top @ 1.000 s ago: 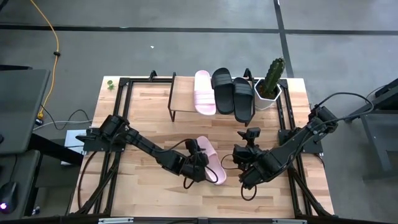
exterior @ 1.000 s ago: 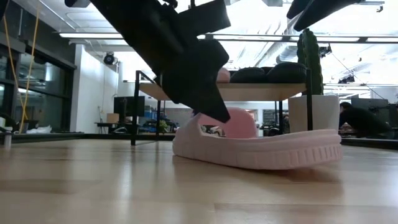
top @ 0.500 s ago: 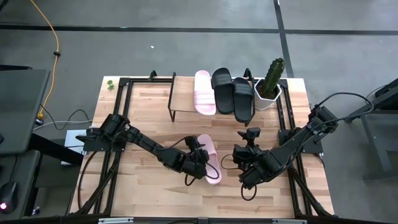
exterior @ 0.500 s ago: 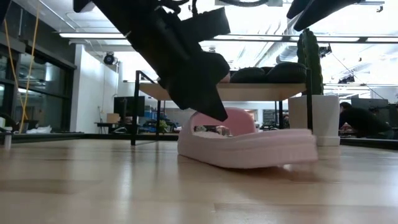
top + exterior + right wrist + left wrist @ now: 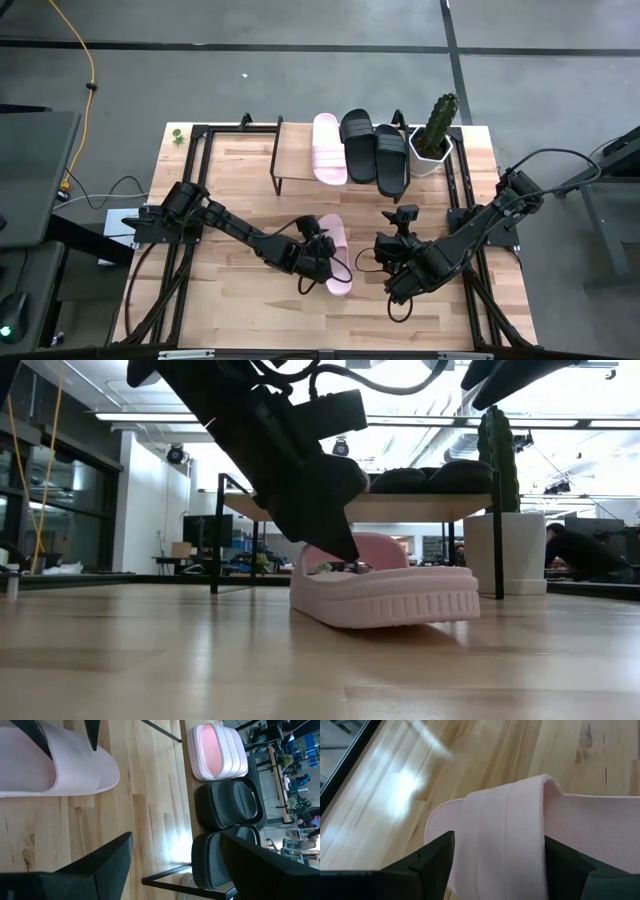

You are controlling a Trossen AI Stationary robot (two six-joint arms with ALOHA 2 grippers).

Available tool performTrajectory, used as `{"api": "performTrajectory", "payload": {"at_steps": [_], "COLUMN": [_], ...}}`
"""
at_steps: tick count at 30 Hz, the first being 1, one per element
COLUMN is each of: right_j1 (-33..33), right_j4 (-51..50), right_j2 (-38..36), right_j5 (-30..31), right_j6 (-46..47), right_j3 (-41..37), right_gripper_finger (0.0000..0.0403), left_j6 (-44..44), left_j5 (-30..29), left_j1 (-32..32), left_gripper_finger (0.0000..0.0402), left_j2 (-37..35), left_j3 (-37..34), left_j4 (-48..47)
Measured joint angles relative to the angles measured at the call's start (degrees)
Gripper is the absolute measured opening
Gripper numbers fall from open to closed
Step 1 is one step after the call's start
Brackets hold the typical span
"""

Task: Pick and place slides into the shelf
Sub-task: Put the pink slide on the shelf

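Mid-table: left gripper (image 5: 322, 262) straddles strap of pink slide (image 5: 335, 257), fingers either side, still part open
Shelf (image 5: 300, 152) at far edge holds one pink, two black slides; right gripper (image 5: 392, 272) nearby, jaws apart, empty

A green cactus (image 5: 438, 120) stands upright in a white pot (image 5: 429, 157) at one far corner of the wooden table (image 5: 240, 205) — near a dark frame rail. A yellow cable (image 5: 88, 60) trails across the grey floor — well apart from the table.
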Motion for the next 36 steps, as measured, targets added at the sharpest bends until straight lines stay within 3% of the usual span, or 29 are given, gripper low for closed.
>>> {"api": "performTrajectory", "payload": {"at_steps": [5, 8, 21, 26, 29, 36], "right_j1": [0.00, 0.00, 0.01, 0.02, 0.01, 0.02], "right_j4": [0.02, 0.04, 0.11, 0.11, 0.11, 0.63], "right_j2": [0.00, 0.00, 0.00, 0.00, 0.00, 0.00], "right_j5": [0.02, 0.02, 0.44, 0.45, 0.46, 2.40], "right_j6": [0.00, -0.01, 0.00, -0.02, 0.00, 0.17], "right_j3": [0.00, 0.00, 0.00, 0.00, 0.00, 0.00], "right_gripper_finger": [0.0288, 0.0288, 0.0288, 0.0288, 0.0288, 0.0288], "left_j6": [0.43, 0.44, 2.10, 2.82, 4.01, 4.11], "left_j5": [0.00, 0.04, 1.60, 2.03, 2.13, 4.83], "left_j1": [0.00, 0.00, 0.00, 0.00, 0.00, -0.16], "left_gripper_finger": [0.0243, 0.0220, 0.0011, 0.0025, 0.0011, 0.0015], "left_j2": [0.00, 0.00, 0.00, 0.00, 0.00, 0.00], "left_j3": [0.00, 0.02, 0.04, 0.04, 0.31, 6.20], "left_j4": [0.02, 0.11, 0.28, 0.42, 0.06, -6.87]}}
